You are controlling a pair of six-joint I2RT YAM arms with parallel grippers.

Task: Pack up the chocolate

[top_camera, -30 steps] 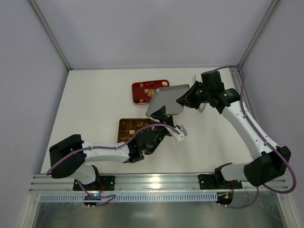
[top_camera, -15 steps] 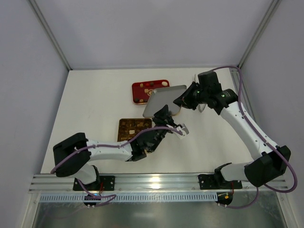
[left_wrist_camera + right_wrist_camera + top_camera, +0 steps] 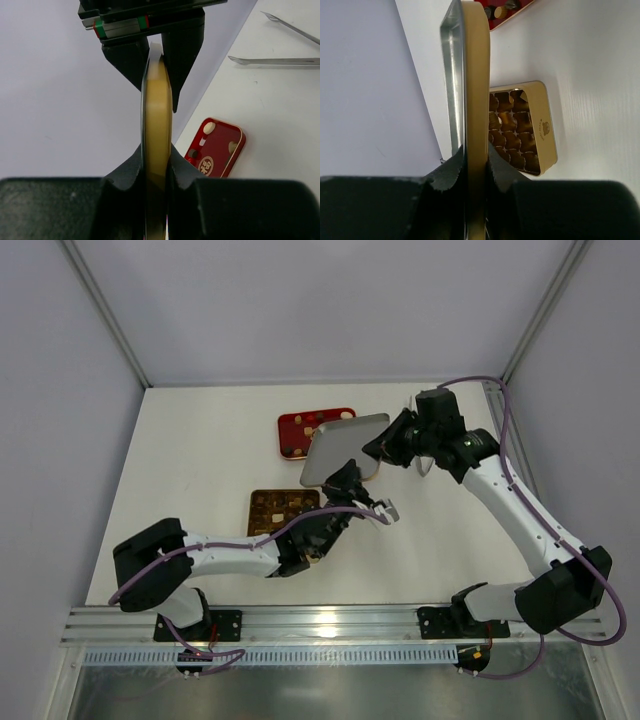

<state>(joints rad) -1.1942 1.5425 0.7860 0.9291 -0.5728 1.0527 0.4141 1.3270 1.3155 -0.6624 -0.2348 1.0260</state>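
White bench (image 3: pixel 200 460), grey walls all round. A metal lid (image 3: pixel 340 445) is being held up at a tilt over it, clamped tight on one side by the left gripper (image 3: pixel 350 483) and on the other by the right gripper (image 3: pixel 385 445). Chocolate (image 3: pixel 209 128) is lying in the red tray (image 3: pixel 300 430), with more being shown in the gold box (image 3: pixel 270 508) compartments.

A lid (image 3: pixel 345 448), gold outside and silvery inside, is pictured at centre; cream and dark chocolate (image 3: pixel 209 128) is seen in a red, gold-stamped tray (image 3: pixel 224 150)
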